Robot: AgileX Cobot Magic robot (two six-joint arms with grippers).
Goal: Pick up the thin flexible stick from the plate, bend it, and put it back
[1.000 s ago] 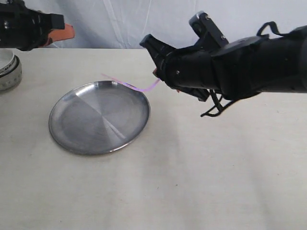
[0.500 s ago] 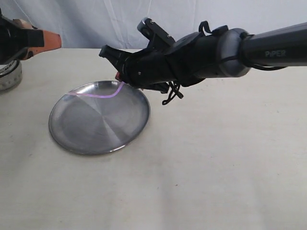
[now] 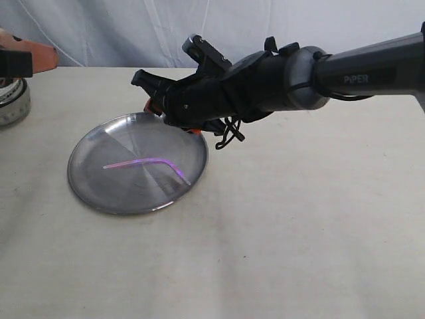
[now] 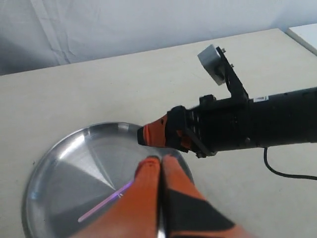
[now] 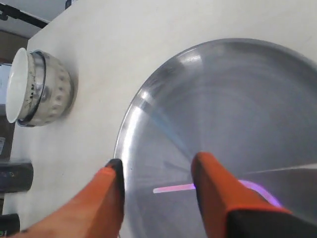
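The thin pink-purple stick (image 3: 143, 162) lies loose in the shiny silver plate (image 3: 93, 193), with a kink near its right end. My right gripper (image 3: 147, 93) hangs open over the plate's far rim and holds nothing. In the right wrist view its orange fingers (image 5: 210, 183) stand wide apart above the stick (image 5: 173, 188) and the plate (image 5: 223, 94). My left gripper (image 3: 40, 57) is far off at the left edge, shut and empty. In the left wrist view, the left gripper (image 4: 159, 160) has its tips pressed together, over the stick (image 4: 101, 204) and the plate (image 4: 54, 151).
A white ceramic bowl (image 3: 12, 100) stands at the table's left edge, also seen as the bowl (image 5: 42, 89) in the right wrist view. The right arm (image 3: 299, 76) stretches across the table from the right. A white curtain (image 3: 265, 26) hangs behind.
My right gripper carried the bent stick leftward over the plate, then opened and let it go; the stick now lies in the plate. The left gripper drew back to the left.
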